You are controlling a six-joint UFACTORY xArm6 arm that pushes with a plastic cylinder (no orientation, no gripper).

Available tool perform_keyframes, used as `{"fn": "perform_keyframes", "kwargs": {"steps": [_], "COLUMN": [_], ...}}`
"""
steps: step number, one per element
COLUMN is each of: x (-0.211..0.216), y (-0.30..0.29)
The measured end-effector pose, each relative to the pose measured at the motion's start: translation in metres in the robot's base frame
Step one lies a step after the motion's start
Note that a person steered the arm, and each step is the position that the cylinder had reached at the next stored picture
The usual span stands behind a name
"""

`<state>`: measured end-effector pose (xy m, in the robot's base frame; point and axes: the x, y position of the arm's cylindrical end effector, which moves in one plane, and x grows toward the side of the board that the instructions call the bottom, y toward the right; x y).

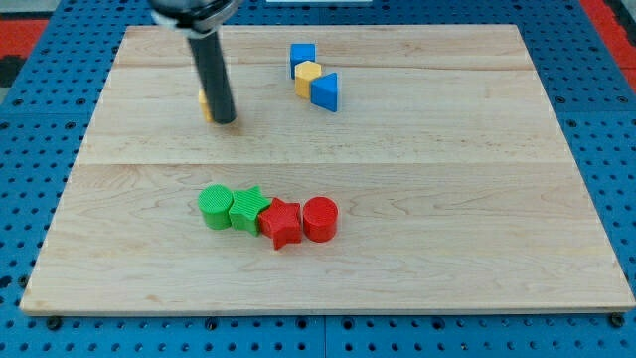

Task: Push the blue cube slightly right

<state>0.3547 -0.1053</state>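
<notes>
The blue cube [302, 56] sits near the view's top, a little left of centre. A yellow block [309, 77] touches its lower right side, and a blue triangular block [326, 91] touches the yellow one. My tip [224, 120] rests on the board well to the left of the blue cube and lower in the view. The rod hides most of a small yellow block [203, 101] at its left side.
A row of blocks lies below the board's centre: a green cylinder [214, 207], a green star [246, 209], a red star [282, 223] and a red cylinder [320, 219]. The wooden board [447, 199] lies on a blue pegboard surface.
</notes>
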Motion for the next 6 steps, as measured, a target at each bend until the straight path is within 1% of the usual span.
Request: {"fn": "perform_keyframes", "kwargs": {"steps": [1,2,3,4,5,6], "x": [0.004,0.002,-0.040,-0.073,-0.082,-0.090], "y": [-0.048,-0.079,-0.049,0.033,0.069,0.071]}}
